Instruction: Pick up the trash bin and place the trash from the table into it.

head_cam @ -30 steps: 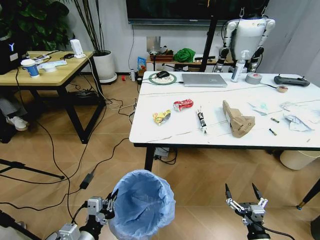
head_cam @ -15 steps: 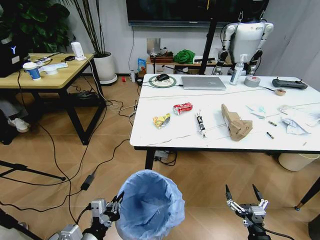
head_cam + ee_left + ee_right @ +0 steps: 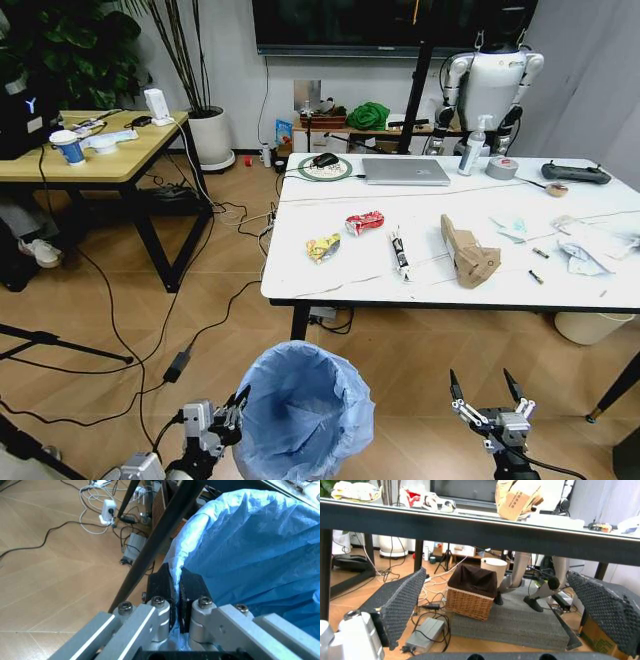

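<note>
Bin (image 3: 305,410) with its blue bag sits near and left of centre, below the counter's (image 3: 330,285) near edge, its rim pinched by the left gripper (image 3: 175,588), whose fingers (image 3: 192,588) are clenched on it. Right gripper (image 3: 487,392) hovers low at near right, fingers spread and holding nothing. Trash lies on the counter: yellow wrapper (image 3: 323,246), red wrapper (image 3: 365,221), tube (image 3: 400,250), brown bag (image 3: 468,250).

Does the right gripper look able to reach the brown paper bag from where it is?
Probably not yet: the right gripper hangs open below the table edge, well short of the brown paper bag.
</note>
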